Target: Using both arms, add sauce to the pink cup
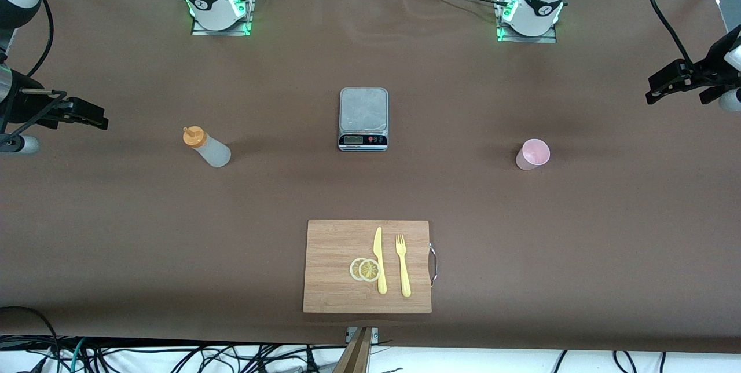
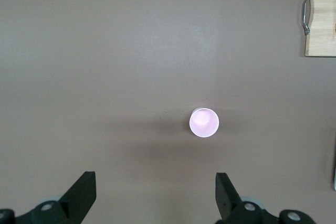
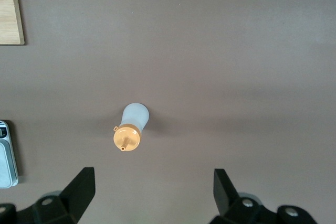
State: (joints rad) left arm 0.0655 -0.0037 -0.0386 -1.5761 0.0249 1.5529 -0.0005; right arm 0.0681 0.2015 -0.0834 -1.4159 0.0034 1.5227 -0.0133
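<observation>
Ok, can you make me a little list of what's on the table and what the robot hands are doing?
sauce bottle: upright, toward the right arm's end, untouched
pink cup: upright, toward the left arm's end, untouched
scale: mid-table, between bottle and cup
cutting board: nearer the front camera, holds knife, fork, lemon slices
left end effector: open, high over the cup
right end effector: open, high over the bottle

Brown table (image 1: 521, 234) carries bottle (image 1: 207, 146), scale (image 1: 363, 119), cup (image 1: 532, 154), board (image 1: 336, 245).
</observation>
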